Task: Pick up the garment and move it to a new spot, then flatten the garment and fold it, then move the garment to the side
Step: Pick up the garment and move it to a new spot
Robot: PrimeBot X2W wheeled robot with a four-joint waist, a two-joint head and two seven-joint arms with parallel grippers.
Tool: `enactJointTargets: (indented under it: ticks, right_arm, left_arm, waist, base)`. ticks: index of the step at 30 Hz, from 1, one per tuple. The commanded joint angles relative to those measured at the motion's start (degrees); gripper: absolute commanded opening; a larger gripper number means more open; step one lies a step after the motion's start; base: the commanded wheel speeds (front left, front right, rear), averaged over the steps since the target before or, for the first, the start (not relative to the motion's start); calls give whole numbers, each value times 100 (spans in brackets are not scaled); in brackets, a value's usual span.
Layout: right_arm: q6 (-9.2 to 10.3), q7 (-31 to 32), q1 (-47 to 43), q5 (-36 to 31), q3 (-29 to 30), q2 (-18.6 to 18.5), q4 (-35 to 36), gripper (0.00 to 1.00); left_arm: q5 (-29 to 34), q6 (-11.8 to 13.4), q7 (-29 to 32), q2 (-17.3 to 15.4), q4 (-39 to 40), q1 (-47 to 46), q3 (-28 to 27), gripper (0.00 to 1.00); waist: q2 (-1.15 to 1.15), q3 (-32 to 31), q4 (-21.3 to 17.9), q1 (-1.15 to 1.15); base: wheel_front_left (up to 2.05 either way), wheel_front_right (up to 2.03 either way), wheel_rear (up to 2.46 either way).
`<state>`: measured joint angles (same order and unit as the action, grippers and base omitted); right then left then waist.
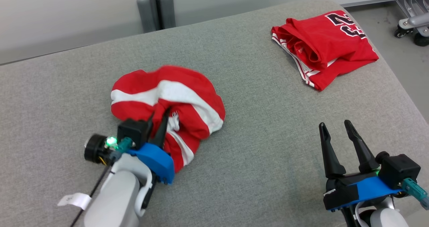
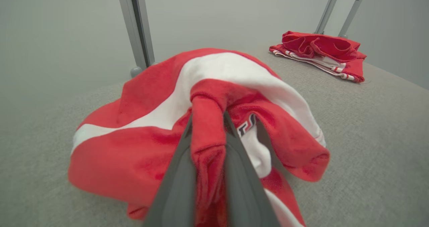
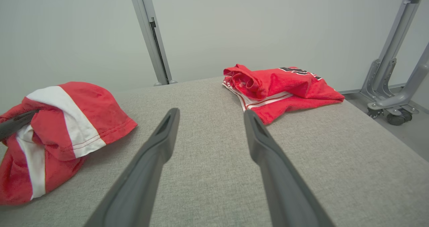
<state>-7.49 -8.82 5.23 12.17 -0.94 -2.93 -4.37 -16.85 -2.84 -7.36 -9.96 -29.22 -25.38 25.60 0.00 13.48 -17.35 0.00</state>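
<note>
The garment (image 1: 174,93) is a crumpled red piece with white stripes, bunched up left of the middle of the grey cushioned surface (image 1: 254,126). My left gripper (image 1: 158,120) is shut on a red fold at its near edge. In the left wrist view that pinched fold (image 2: 207,120) stands between the two dark fingers (image 2: 174,186). The garment (image 3: 50,130) also lies at the left of the right wrist view. At the lower right my right gripper (image 1: 335,124) hovers open over bare cushion; its fingers (image 3: 161,136) hold nothing.
A second red jersey (image 1: 323,46) with dark numbers lies folded at the far right corner of the surface; it shows too as the jersey (image 2: 318,53) and the jersey (image 3: 278,86). A wheeled metal stand (image 1: 414,22) is on the floor beyond the right edge. A grey post (image 1: 156,9) rises behind.
</note>
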Motion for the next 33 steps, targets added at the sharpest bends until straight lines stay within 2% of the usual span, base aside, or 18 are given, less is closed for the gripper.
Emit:
enactJointTargets:
  ticks: [1,2,3,4,8,12,24,29,33]
  right_arm:
    - [-1,3,-16,-16,-6,5,-11,100]
    - [-1,2,-25,-21,-3,5,-21,100]
    - [-1,2,-39,-27,-8,5,-28,100]
    - [-1,6,-49,-34,-6,5,-38,100]
    - [-1,36,-120,-64,54,5,-63,100]
    - [-1,71,-218,-100,103,5,-72,100]
    - [-1,210,-458,-159,295,4,78,100]
    - [-1,270,-553,-182,343,4,107,100]
    - [-1,312,-638,-191,394,3,136,100]
  left_arm:
    - [-29,8,-47,21,-30,36,10,0]
    - [0,30,-63,32,-122,98,51,2]
    - [16,34,-131,58,-175,142,75,46]
    - [-30,38,-187,111,-223,188,80,100]
    - [-27,98,-461,248,-185,279,137,100]
    - [2,245,-662,240,129,337,39,100]
    - [-40,870,-785,-276,1490,1171,-953,100]
    - [-26,996,-787,-428,1978,1707,-1342,100]
    - [10,979,-788,-524,2192,2140,-1508,100]
  waist:
    - [0,-7,10,0]
    - [0,-31,30,0]
    - [0,-50,44,0]
    - [0,-77,63,0]
    - [0,-223,178,0]
    - [0,-419,353,0]
    - [0,-765,1029,0]
    - [0,-890,1266,0]
    - [0,-994,1419,0]
  base:
    - [0,0,0]
    - [0,0,0]
    - [0,0,0]
    - [0,0,0]
    - [0,0,0]
    - [0,0,0]
    - [0,0,0]
    - [0,0,0]
    - [0,0,0]
